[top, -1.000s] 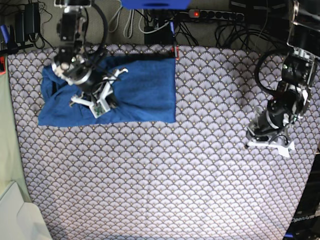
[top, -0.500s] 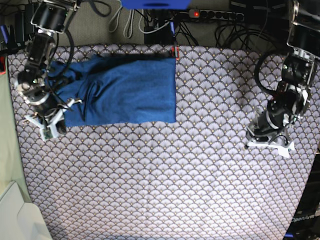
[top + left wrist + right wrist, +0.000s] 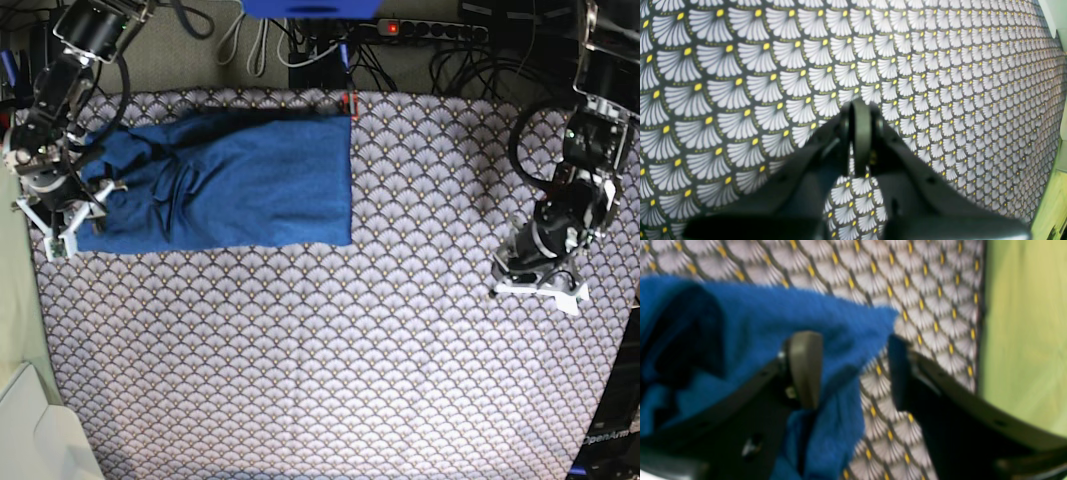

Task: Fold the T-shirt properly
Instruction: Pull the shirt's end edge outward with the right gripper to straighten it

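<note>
The blue T-shirt (image 3: 240,180) lies folded into a wide rectangle at the back left of the table, its left end rumpled. My right gripper (image 3: 62,228) hovers at that left end, at the shirt's lower left corner. In the right wrist view the right gripper (image 3: 850,373) is open, and a corner of the T-shirt (image 3: 756,316) lies loose beside and partly between the fingers (image 3: 805,370). My left gripper (image 3: 545,285) rests far off at the table's right side. In the left wrist view the left gripper (image 3: 860,133) is shut on nothing, over bare patterned cloth.
A fan-patterned tablecloth (image 3: 330,350) covers the whole table. A pale green surface (image 3: 15,300) borders the table's left edge, with a white object (image 3: 40,440) at the front left. A power strip (image 3: 430,30) and cables run along the back.
My right gripper has moved left from on top of the shirt to its left end and has opened. The shirt's left end stayed about where it was. The left arm has not moved.
</note>
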Motion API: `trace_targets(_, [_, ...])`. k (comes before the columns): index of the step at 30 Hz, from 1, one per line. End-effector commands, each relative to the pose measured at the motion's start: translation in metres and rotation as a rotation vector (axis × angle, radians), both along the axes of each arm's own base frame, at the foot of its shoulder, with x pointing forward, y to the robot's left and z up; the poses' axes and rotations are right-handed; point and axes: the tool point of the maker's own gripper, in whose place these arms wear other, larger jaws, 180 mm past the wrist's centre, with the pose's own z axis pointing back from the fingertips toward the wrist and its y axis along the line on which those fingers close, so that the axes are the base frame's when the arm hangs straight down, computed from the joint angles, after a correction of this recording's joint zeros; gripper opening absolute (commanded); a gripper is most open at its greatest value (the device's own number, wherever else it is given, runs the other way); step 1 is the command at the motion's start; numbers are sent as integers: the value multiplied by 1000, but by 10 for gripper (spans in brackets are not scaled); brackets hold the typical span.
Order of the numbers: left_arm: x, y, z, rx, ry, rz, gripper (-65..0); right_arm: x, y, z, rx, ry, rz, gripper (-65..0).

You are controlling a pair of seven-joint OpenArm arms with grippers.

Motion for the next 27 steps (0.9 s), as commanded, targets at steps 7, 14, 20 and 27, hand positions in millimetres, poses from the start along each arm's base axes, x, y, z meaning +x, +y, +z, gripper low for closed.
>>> trace_targets(7, [12, 0, 20, -50, -32, 22, -649, -16, -24, 38, -121, 51, -71, -295])
trace_targets(14, [19, 0, 28, -51, -51, 20, -649, -24, -5, 22, -72, 145, -51, -294])
trace_targets(20, [18, -1, 28, -56, -49, 19, -649, -18, 18, 17, 3, 123, -37, -258])
trace_targets(27, [15, -1, 25, -53, -43, 16, -649, -14, 20, -6, 59, 168, -39, -247])
